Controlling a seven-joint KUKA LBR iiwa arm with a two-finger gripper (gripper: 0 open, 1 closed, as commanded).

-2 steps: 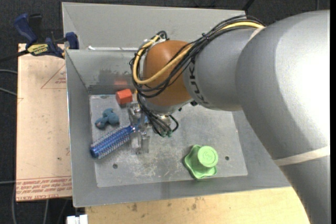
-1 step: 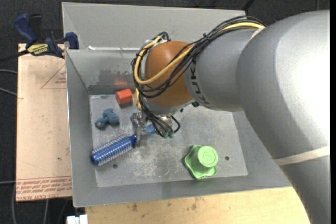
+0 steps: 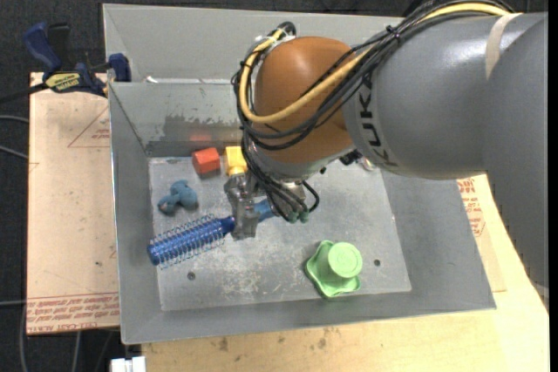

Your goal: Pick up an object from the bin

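Where the floor of the grey metal bin (image 3: 261, 287) runs up to its near wall, a green plastic piece (image 3: 334, 267) with a round knob on a broader base lies toward the near right corner, well apart from everything else. Further in, left of centre, a blue brush (image 3: 187, 241) lies slantwise, its bristled head toward the bin's left wall and its handle rising toward the middle of the floor. At that handle end stands the gripper (image 3: 244, 218), pointing down at the floor; it meets the brush's handle there, but whether it is open or closed on the handle cannot be told, nor whether it has hold of anything. Beyond the brush's head, nearer the left wall, lies a small lumpy blue-grey figure (image 3: 177, 198), just apart from the bristles. Further still, close under the far wall, an orange block (image 3: 207, 160) and a yellow block (image 3: 234, 158) sit side by side, the yellow one partly under the wrist. Above them the wrist's rounded orange cover (image 3: 296, 100), ringed by black and yellow cables (image 3: 261, 113), hangs over the far half of the floor, and the thick grey arm (image 3: 445, 91) leads away across the bin's right wall.
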